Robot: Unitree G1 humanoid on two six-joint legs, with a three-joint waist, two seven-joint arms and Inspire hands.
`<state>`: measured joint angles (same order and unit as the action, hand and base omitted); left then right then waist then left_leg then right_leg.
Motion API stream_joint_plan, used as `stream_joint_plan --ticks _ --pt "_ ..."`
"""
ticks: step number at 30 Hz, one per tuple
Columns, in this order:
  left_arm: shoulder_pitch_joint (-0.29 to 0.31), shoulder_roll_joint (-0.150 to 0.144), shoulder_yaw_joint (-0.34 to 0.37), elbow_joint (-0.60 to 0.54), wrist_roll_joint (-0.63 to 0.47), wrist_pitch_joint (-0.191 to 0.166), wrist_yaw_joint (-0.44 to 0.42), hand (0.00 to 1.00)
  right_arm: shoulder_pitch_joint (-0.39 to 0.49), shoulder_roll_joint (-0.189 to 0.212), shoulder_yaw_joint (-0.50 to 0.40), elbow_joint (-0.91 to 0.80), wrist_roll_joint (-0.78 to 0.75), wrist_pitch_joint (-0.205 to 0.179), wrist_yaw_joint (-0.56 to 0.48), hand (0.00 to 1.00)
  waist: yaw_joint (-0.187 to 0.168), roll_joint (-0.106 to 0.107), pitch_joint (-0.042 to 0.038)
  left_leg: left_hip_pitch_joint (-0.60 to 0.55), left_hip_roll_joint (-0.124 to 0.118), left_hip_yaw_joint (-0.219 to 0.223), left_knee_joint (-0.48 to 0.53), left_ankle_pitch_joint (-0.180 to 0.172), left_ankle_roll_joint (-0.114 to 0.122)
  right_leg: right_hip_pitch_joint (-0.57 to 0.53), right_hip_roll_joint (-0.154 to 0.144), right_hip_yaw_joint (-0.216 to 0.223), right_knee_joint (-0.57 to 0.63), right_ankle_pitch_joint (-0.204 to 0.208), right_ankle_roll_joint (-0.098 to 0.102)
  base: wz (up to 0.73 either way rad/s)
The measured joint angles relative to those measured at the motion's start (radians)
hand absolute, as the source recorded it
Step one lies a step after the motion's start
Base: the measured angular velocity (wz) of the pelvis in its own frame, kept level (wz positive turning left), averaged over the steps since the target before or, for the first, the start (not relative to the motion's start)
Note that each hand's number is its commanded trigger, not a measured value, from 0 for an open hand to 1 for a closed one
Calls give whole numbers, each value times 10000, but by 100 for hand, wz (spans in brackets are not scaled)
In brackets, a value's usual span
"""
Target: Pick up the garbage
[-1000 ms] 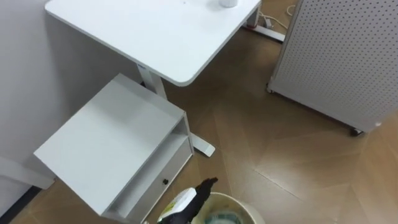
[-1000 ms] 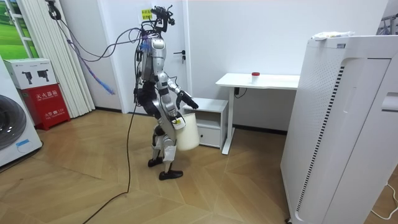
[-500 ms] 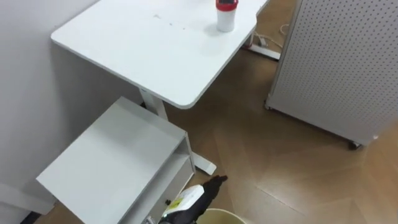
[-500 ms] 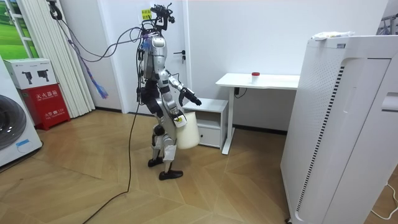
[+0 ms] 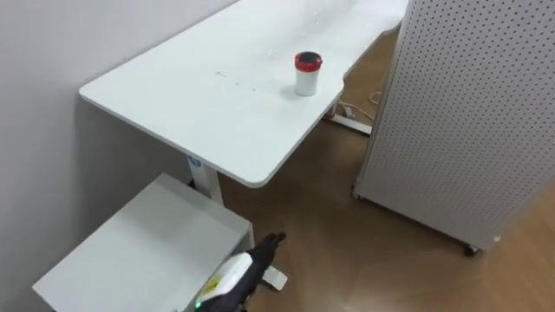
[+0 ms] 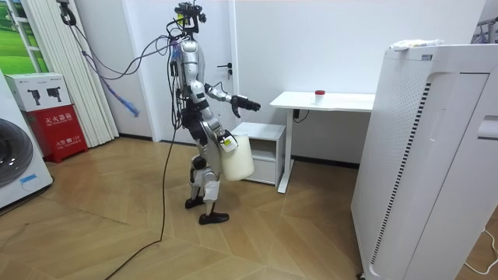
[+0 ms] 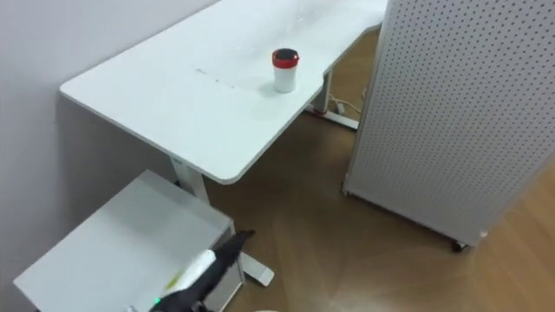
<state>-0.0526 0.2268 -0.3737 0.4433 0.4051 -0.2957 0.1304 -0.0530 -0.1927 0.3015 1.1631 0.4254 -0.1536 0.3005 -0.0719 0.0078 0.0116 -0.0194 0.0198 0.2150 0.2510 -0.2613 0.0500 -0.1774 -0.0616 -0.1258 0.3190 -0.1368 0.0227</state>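
A small white cup with a red lid (image 5: 307,74) stands upright on the white desk (image 5: 191,104), near its right edge; the room view has the cup (image 6: 319,95) at the desk's middle. I stand facing the desk, beside a low white cabinet. My left hand (image 5: 257,258) reaches forward over the cabinet with straight dark fingers, well short of the cup and holding nothing; in the room view my left hand (image 6: 247,103) is raised at chest height. My right hand (image 6: 226,143) carries a white bin (image 6: 240,159) by its rim at hip height.
The low white cabinet (image 5: 130,260) stands beside the desk's near end. A tall white perforated panel on wheels (image 5: 468,113) closes off the right, with a strip of wooden floor (image 5: 347,251) between it and the desk. A washing machine (image 6: 15,163) stands far behind me.
The eye view has tipped up, bringing the cup into sight and dropping the bin out. In the room view I have straightened, and my left arm has risen from above the bin towards the desk.
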Motion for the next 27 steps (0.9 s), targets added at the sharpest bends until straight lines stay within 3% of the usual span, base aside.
stream_joint_plan --ticks 2,5,12,15,17,18,20,21,22,23,24,25,26,27 --pt "280 34 451 -577 -6 -380 508 0 36 -14 -221 3 -33 -18 -95 100 33 -26 -4 306 34 -4 -189 15 -25 332 68 -41 -232 18 9 0" --pt "389 38 566 -828 -24 -688 1010 0 47 -34 -223 -9 -27 -139 -216 100 141 -54 -8 615 73 -3 -290 22 -39 659 121 -138 -387 20 9 0" --pt "391 -88 590 -930 -230 -719 1529 0 70 -34 -334 -282 -368 -218 -407 100 225 -173 -6 726 145 -7 -246 22 -43 831 180 -182 -516 5 -11 0" --pt "391 -96 709 -964 -453 -734 1683 0 195 20 -353 -417 -369 -201 -388 100 326 -332 43 846 308 32 141 -94 -234 1082 279 -445 -512 -91 -165 -12" --pt "515 -176 1065 -900 -675 -734 1858 0 230 59 -383 -425 -415 -194 -349 100 554 -440 74 614 667 306 1372 -340 -621 1166 402 -938 -322 -263 -427 -40" --pt "580 -175 1165 -898 -769 -734 1900 0 230 56 -384 -431 -426 -194 -347 100 576 -447 81 463 799 332 1907 -381 -664 1233 429 -1052 -302 -297 -485 -49" --pt "672 -128 1397 -898 -1195 -733 1937 0 237 -14 -412 -431 -443 -192 -370 100 577 -281 102 -468 1394 -22 4507 -375 -703 1347 677 -1031 -56 -579 -796 -42" --pt "671 -127 1440 -899 -1262 -733 1937 0 248 -26 -454 -430 -463 -183 -380 100 567 -197 105 -657 1512 -159 5008 -335 -746 1366 814 -1013 43 -672 -863 -38" --pt "670 -124 1476 -889 -1518 -731 1937 0 309 -21 -492 -431 -472 -175 -440 100 549 -140 137 -995 1704 -381 5959 -26 -820 1398 972 -924 308 -891 -1009 -37" --pt "700 -134 1496 -882 -1675 -732 1939 0 435 -15 -489 -431 -499 -167 -509 100 576 -226 133 -1249 1749 -518 6583 528 -804 1441 1013 -717 491 -1042 -1128 -38" --pt "739 -155 1520 -883 -1704 -732 1944 0 483 -33 -490 -432 -535 -134 -545 100 590 -266 109 -1404 1738 -604 6834 824 -765 1536 1032 -595 518 -1072 -1180 -35" --pt "764 -205 1555 -884 -1756 -732 1962 0 504 -74 -511 -432 -552 -49 -610 100 579 -308 114 -1666 1688 -739 7014 877 -693 1586 1142 -274 504 -1136 -1274 -23" --pt "700 -243 1552 -883 -1769 -734 1968 0 503 -101 -538 -428 -528 27 -714 100 541 -302 114 -2039 1488 -824 6799 511 -577 1563 1171 -134 547 -1178 -1348 -23" --pt "677 -256 1557 -883 -1762 -734 2012 0 502 -96 -579 -413 -521 40 -776 100 562 -327 127 -2252 1328 -870 6591 373 -580 1545 1150 -60 591 -1204 -1390 -33"
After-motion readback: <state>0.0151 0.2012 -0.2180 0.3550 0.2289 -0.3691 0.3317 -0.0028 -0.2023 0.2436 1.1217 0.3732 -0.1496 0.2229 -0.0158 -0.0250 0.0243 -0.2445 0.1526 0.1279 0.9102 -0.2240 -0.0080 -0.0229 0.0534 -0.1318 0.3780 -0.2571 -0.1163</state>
